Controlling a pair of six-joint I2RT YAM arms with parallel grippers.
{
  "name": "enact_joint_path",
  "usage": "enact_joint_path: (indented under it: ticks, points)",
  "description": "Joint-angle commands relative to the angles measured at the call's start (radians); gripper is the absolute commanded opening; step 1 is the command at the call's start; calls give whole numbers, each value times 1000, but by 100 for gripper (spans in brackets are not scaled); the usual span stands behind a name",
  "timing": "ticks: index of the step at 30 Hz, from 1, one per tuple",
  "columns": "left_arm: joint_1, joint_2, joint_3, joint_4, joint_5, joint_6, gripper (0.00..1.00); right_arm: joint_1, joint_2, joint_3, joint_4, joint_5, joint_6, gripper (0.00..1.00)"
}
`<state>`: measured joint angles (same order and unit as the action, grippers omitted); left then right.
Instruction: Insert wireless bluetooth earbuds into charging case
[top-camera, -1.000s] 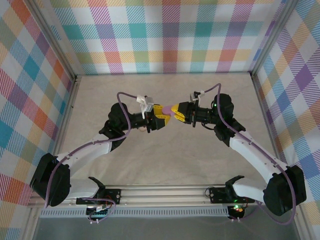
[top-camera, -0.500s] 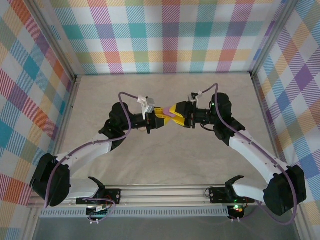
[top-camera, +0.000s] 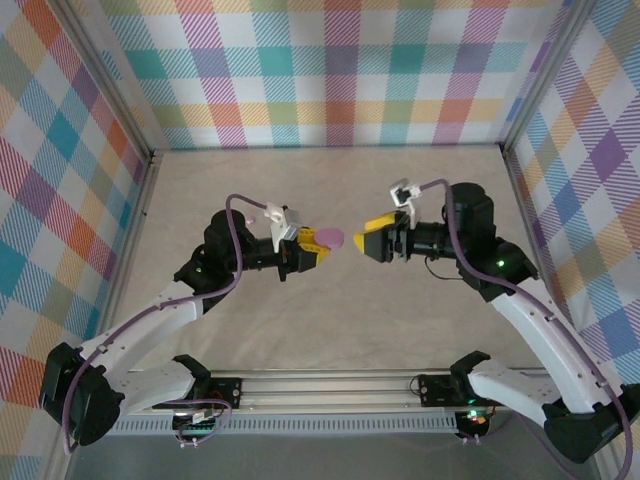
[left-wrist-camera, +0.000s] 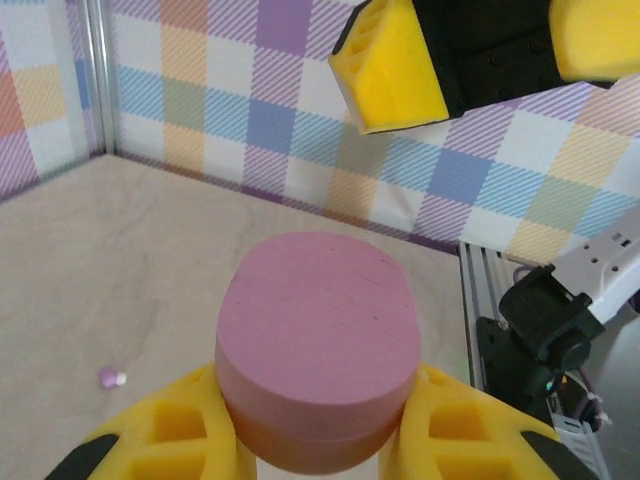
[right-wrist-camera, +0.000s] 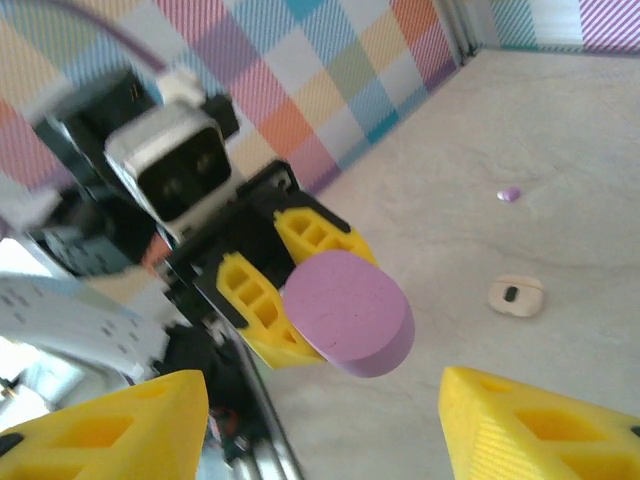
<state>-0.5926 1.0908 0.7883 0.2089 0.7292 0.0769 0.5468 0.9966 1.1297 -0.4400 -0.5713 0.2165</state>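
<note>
left gripper (top-camera: 315, 245) clamps purple case (left-wrist-camera: 318, 340); right gripper (top-camera: 373, 237) agape, apart

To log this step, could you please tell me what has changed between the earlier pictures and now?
The right gripper has left the purple oval plastic charging case and drawn back rightward, open. The left gripper shifted slightly leftward. The left gripper has closed on the case.
</note>
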Motion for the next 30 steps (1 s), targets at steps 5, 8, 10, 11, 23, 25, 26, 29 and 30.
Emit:
enact_joint_path:
  ticks: [5, 8, 10, 11, 23, 25, 26, 29, 30]
  points:
    - [9, -24, 28, -72, 60, 9, 0, 149, 89, 65, -160, 182, -413, 63]
    - [8, -23, 28, -78, 69, 6, 0, 176, 122, 81, -175, 207, -464, 64]
    - [8, -26, 28, -80, 73, 6, 0, 186, 138, 91, -178, 216, -477, 64]
    - [8, -25, 27, -80, 75, 5, 0, 188, 145, 95, -177, 222, -481, 64]
    - [8, -37, 29, -109, 107, 11, 0, 189, 215, 153, -170, 361, -443, 60]
    - [8, -40, 27, -110, 113, 11, 0, 186, 223, 170, -178, 380, -432, 60]
    - [8, -39, 25, -112, 113, 11, 0, 185, 226, 179, -181, 385, -427, 59]
    - [8, -40, 14, -113, 116, 12, 0, 177, 226, 197, -187, 371, -412, 59]
    - [8, -43, 9, -112, 115, 12, 0, 173, 226, 205, -187, 362, -406, 59]
